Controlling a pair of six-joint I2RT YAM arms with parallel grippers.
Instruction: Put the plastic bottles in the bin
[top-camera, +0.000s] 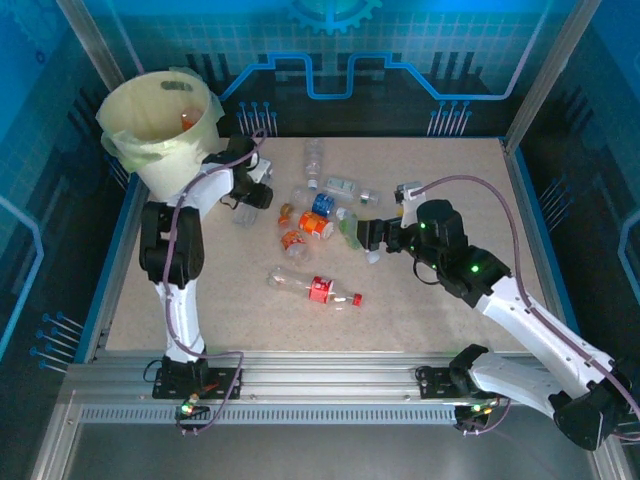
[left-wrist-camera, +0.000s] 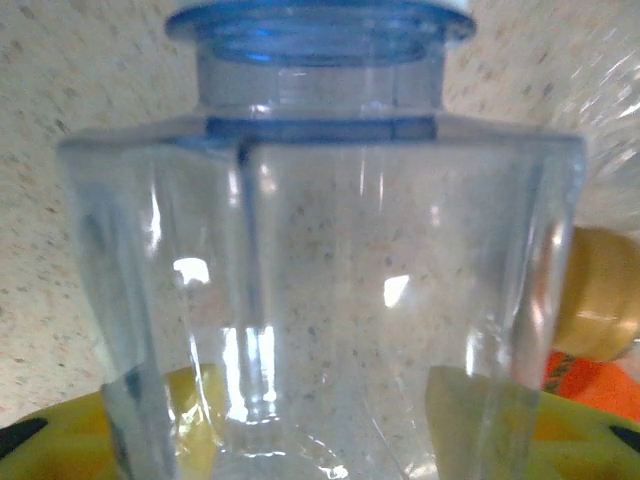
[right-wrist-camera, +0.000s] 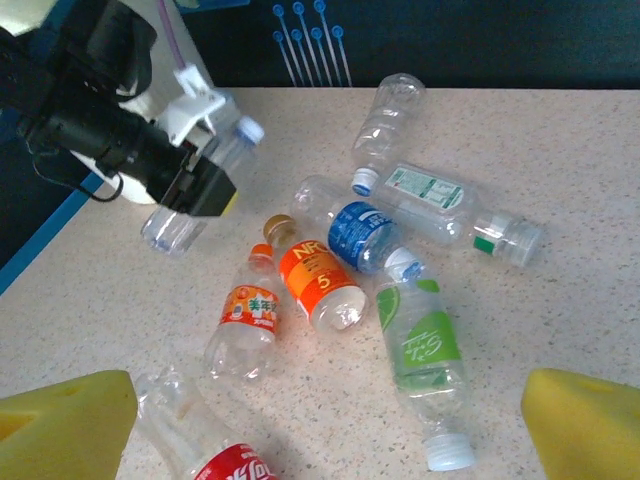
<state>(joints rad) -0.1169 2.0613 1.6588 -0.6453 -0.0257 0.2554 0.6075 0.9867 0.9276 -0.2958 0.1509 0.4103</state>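
Note:
My left gripper (top-camera: 251, 198) is shut on a clear plastic bottle (left-wrist-camera: 320, 260) with a blue neck ring, held between its yellow pads (left-wrist-camera: 60, 440). That bottle (right-wrist-camera: 190, 200) hangs just above the table, right of the bin (top-camera: 160, 120), a cream bucket with a pale bag. Several more plastic bottles lie mid-table: an orange-labelled one (right-wrist-camera: 320, 280), a blue-labelled one (right-wrist-camera: 362, 235), a green-labelled one (right-wrist-camera: 425, 365) and a red-labelled one (top-camera: 318, 289). My right gripper (right-wrist-camera: 325, 430) is open above them, with nothing between its fingers.
Two more clear bottles (right-wrist-camera: 392, 115) (right-wrist-camera: 450, 205) lie toward the back of the table. A raised blue rim (top-camera: 530, 230) runs along the table's sides. Bare speckled tabletop (top-camera: 240, 310) lies near the front.

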